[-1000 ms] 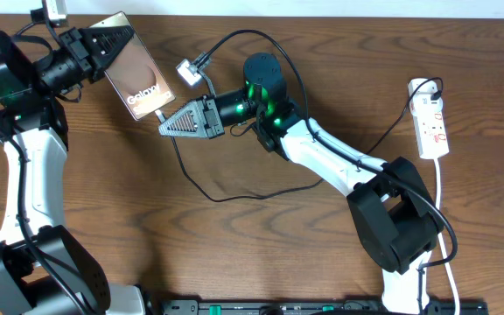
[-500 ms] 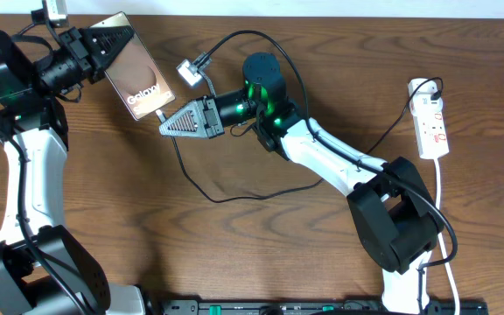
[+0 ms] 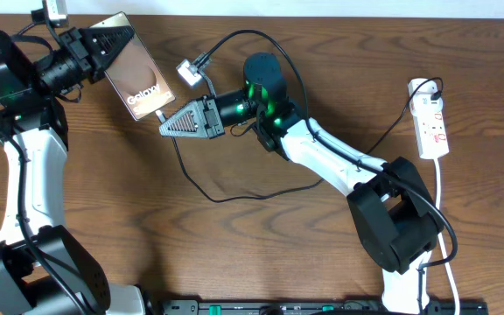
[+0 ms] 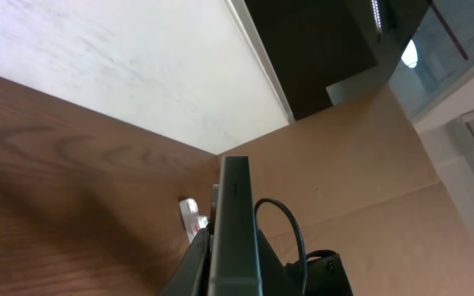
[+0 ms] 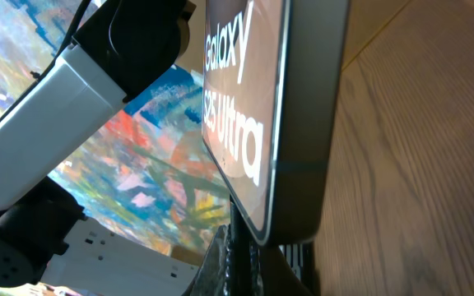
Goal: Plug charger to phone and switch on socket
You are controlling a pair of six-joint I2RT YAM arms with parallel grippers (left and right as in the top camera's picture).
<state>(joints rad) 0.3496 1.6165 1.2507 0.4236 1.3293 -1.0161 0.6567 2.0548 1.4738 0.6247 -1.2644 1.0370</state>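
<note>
1. Plugging step in hand: phone (image 3: 140, 74) clamped in left tool (image 3: 103, 42), tilted over table's (image 3: 261, 254) far-left corner.
2. Right tool (image 3: 166, 124) clenched on charger (image 3: 201, 192) tip at phone's lower edge.
3. Next: seat tip squarely, then press socket (image 3: 431, 122) switch.

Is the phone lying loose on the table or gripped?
Gripped: the left tool is shut on the phone's top end, clamping its front and back faces.

White text on the phone (image 5: 249, 123) reads "Galaxy S25 Ultra" in the right wrist view; overhead only "Galaxy" is legible. Red markings on the socket (image 3: 432, 122) are too small to read.
</note>
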